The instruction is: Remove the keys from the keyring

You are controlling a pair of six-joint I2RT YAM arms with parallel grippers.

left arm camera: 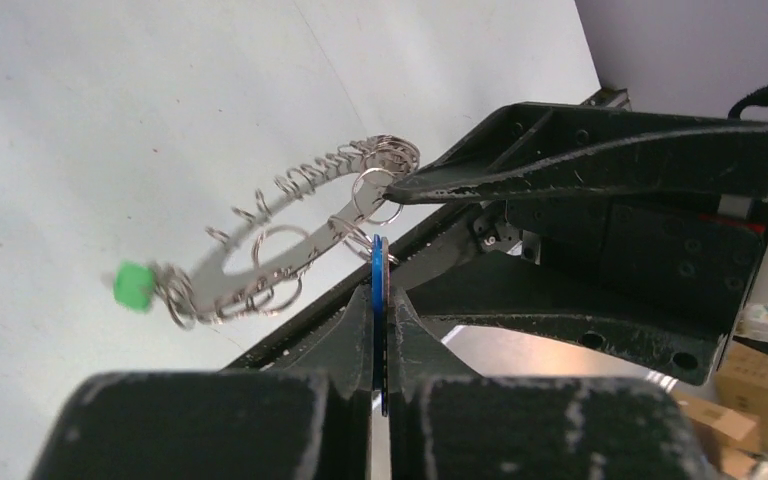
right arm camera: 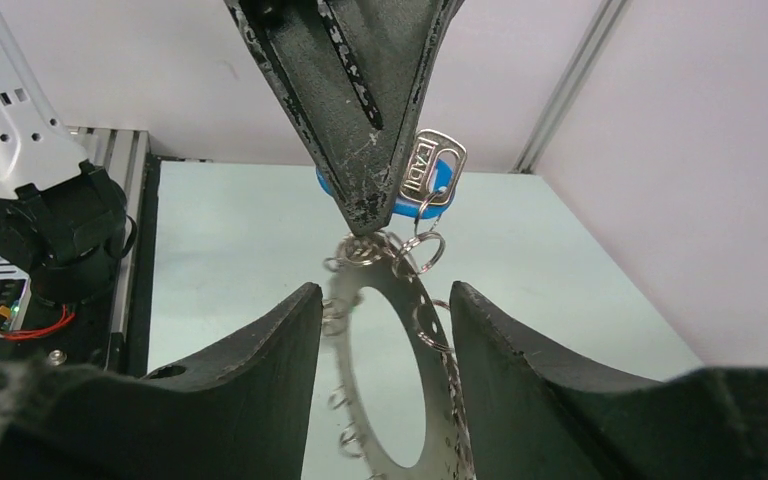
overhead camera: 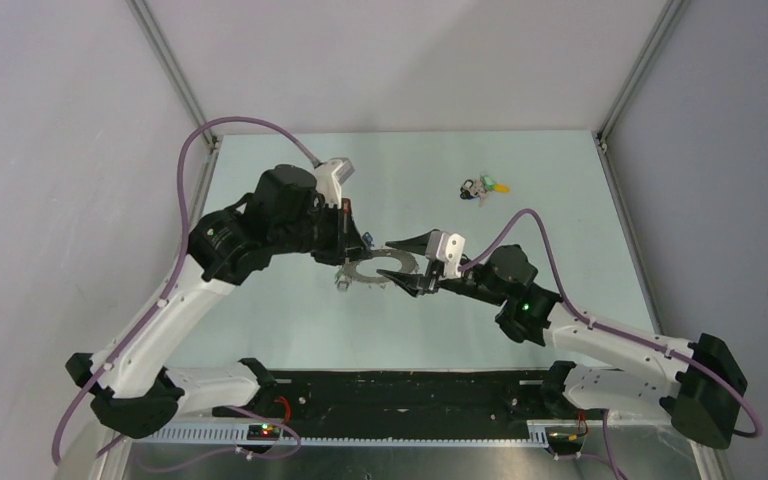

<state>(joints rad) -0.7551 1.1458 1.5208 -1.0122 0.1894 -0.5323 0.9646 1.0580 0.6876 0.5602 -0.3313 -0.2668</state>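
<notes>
Currently, left gripper [left arm camera: 380, 300]: closed on a blue key [right arm camera: 430, 175], which it pinches edge-on
right gripper [right arm camera: 385, 300]: open, one finger on either side of the keyring [left arm camera: 310, 242], gaps showing
keyring: hanging from the blue key over the middle of the counter [overhead camera: 260, 330], fringed with small rings and a green key [left arm camera: 135, 285]
loose keys [overhead camera: 482, 187]: small clump far back on the counter, well apart

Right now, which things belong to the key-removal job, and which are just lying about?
In the job:
- keyring
- blue key, pinched in the left fingers
- green key, on the keyring
- right fingers, open either side of the keyring

Lying about:
- loose keys, well beyond the keyring
</notes>
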